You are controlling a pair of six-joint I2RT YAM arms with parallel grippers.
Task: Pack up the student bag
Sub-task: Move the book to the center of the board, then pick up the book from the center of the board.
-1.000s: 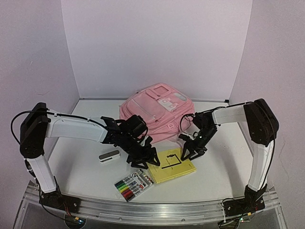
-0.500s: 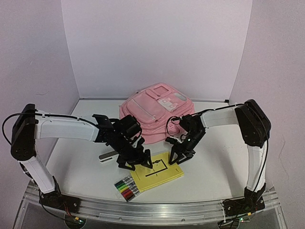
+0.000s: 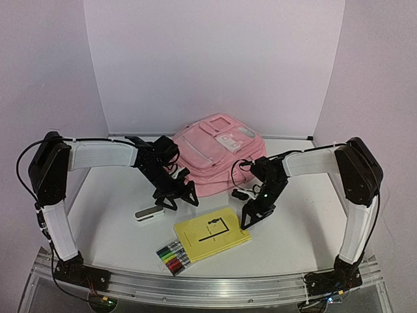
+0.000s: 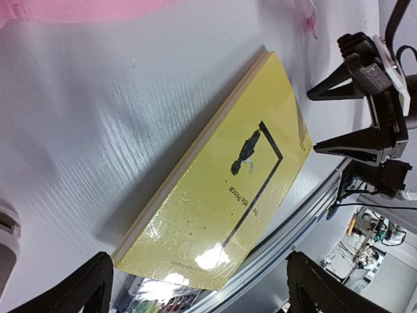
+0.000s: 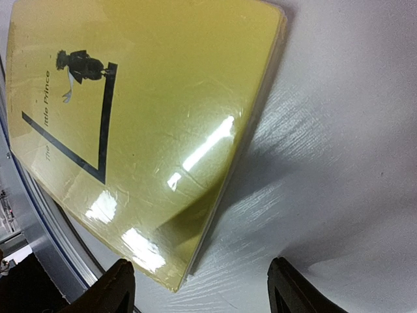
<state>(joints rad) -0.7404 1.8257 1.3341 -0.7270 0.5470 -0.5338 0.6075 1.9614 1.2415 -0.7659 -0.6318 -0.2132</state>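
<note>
And the left gripper (image 3: 181,198) is spread wide, empty, yellow book (image 3: 212,235) ahead of it; right gripper (image 3: 253,218) open too, nothing held, book's edge underneath, pink backpack (image 3: 215,153) behind both.

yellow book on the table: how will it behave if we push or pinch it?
Yellow book likely slides easily: its glossy wrap glares in both wrist views. Lying flat and thin on the table, probably hard to pinch from above.

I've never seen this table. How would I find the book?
Start at the big pink backpack at the back. In front of it lies a flat yellow book. Unlike the marker pack beside it, it is plain yellow with a black drawing.
</note>
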